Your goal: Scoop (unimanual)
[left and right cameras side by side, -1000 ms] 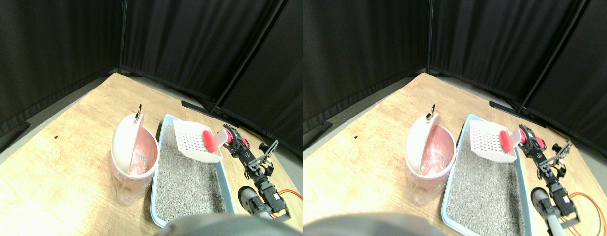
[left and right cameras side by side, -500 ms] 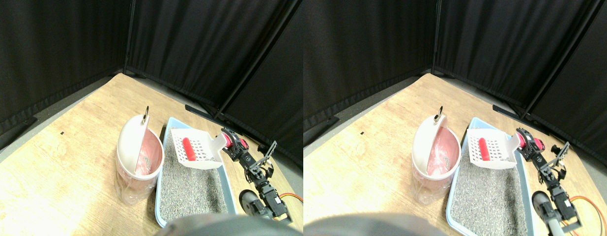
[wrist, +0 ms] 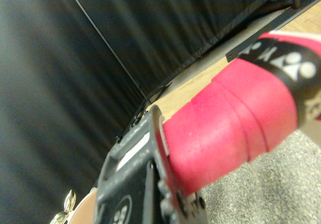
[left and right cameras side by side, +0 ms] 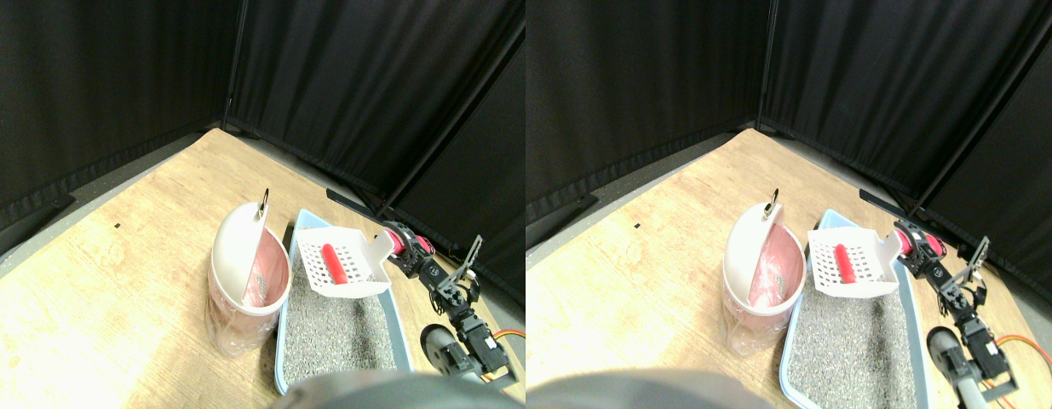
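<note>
Right gripper (left and right cameras side by side: 398, 247) jaws closed on scoop (left and right cameras side by side: 347, 262) by its red handle (wrist: 230, 128). Scoop held level over far end of litter tray (left and right cameras side by side: 402, 317), red piece (left and right cameras side by side: 334, 263) lying inside it. Bin (left and right cameras side by side: 246, 281) just beside tray, lid up.

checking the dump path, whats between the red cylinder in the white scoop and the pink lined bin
In the stereo pair view, only the slotted white plastic scoop's own floor and front edge lie between the red cylinder and the white bin with its pink liner; beneath are grey litter and the tray's blue rim.
</note>
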`<action>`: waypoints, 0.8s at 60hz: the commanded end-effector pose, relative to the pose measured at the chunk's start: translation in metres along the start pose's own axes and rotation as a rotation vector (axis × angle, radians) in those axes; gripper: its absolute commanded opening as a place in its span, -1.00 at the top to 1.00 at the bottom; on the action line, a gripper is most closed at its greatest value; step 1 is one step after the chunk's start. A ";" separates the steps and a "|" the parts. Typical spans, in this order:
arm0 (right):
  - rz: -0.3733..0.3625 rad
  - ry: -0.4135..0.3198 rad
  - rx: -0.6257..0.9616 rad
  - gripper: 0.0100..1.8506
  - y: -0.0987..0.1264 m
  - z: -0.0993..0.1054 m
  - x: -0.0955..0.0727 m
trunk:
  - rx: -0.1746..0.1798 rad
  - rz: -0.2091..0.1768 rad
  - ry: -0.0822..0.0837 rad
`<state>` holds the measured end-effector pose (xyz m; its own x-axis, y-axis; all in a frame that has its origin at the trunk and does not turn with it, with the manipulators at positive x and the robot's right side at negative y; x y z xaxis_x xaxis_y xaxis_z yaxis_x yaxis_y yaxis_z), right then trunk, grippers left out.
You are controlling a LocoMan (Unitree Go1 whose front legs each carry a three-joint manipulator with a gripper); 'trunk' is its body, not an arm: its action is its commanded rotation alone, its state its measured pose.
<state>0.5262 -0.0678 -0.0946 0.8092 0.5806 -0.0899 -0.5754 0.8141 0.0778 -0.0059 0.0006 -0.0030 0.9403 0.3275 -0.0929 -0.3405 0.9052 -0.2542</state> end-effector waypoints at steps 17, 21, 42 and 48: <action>0.027 0.026 -0.069 0.95 0.013 0.016 0.006 | -0.008 0.033 0.020; 0.020 0.047 -0.082 0.95 0.015 0.017 0.006 | -0.008 0.032 0.021; 0.010 0.136 -0.153 0.95 0.022 0.013 0.017 | -0.017 0.035 0.024; 0.025 0.144 -0.168 0.95 0.021 0.011 0.020 | -0.019 0.038 0.022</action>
<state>0.5297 -0.0450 -0.0904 0.7820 0.5584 -0.2770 -0.5969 0.7988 -0.0747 -0.0060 0.0001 -0.0028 0.9336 0.3454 -0.0952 -0.3582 0.8947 -0.2668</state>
